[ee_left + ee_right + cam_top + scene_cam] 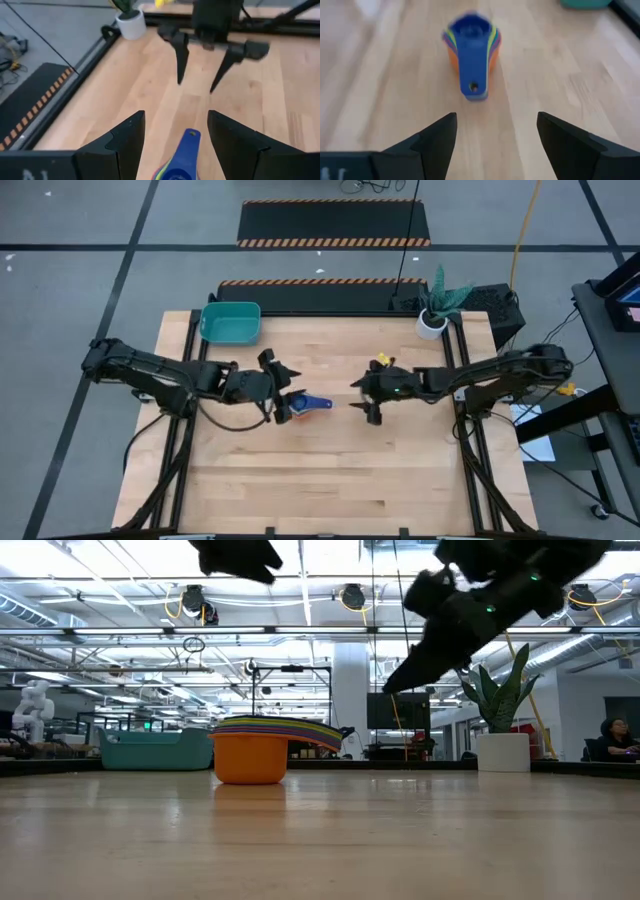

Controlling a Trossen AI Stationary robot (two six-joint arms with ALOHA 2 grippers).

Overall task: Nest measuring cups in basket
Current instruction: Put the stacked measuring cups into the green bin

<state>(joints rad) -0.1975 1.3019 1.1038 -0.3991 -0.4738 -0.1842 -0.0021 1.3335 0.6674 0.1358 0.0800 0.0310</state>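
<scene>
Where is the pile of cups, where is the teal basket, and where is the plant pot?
stack of measuring cups [470,50], right wrist view, on the blue top cup.
basket [231,323], high view, on its inside floor.
plant pot [503,752], low view, on its white side.

Table [330,480]: light wood planks, set on a dark frame.
Floor [90,240]: grey, crossed by dark lines; seen around table in high view.
Mats [333,222]: two black, edged w/ orange-black hazard stripes, laid beyond table's far side.
Plant [440,302]: green leaves in white pot, placed at table's far right corner.
Cable [522,230]: yellow, run across floor at upper right.
Ceiling [330,600]: white beams, pipes, strip lights; seen in low view.
Bkgd: racks, screens & equipment seen across room in low view.
Person [616,738]: seated, far right, low view.
</scene>
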